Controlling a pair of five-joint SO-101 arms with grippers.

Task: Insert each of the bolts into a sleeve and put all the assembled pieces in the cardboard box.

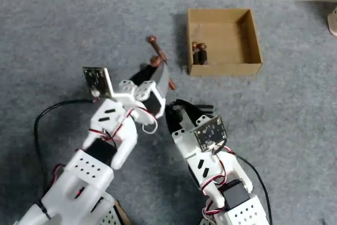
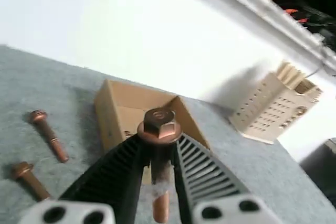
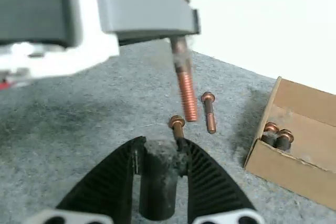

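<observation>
My left gripper (image 2: 159, 166) is shut on a copper bolt (image 2: 159, 125), head up and threaded end pointing down. In the high view this left gripper (image 1: 161, 75) hangs just left of the cardboard box (image 1: 251, 30). My right gripper (image 3: 160, 158) is shut on a black sleeve (image 3: 156, 184), standing about upright just below the held bolt (image 3: 185, 90). Seen from above, the right gripper (image 1: 174, 110) sits close by the left one, on its near side. Two loose bolts (image 3: 210, 112) (image 3: 177, 124) lie on the carpet. Two assembled pieces (image 1: 199, 52) stand in the box's near-left corner.
Grey carpet covers the table. The loose bolts (image 2: 48, 134) (image 2: 29, 178) lie left of the box (image 2: 111, 116). A pale wooden rack (image 2: 273, 107) stands far off beyond the box, at the right edge (image 1: 333, 22) in the high view. Both arms crowd the middle.
</observation>
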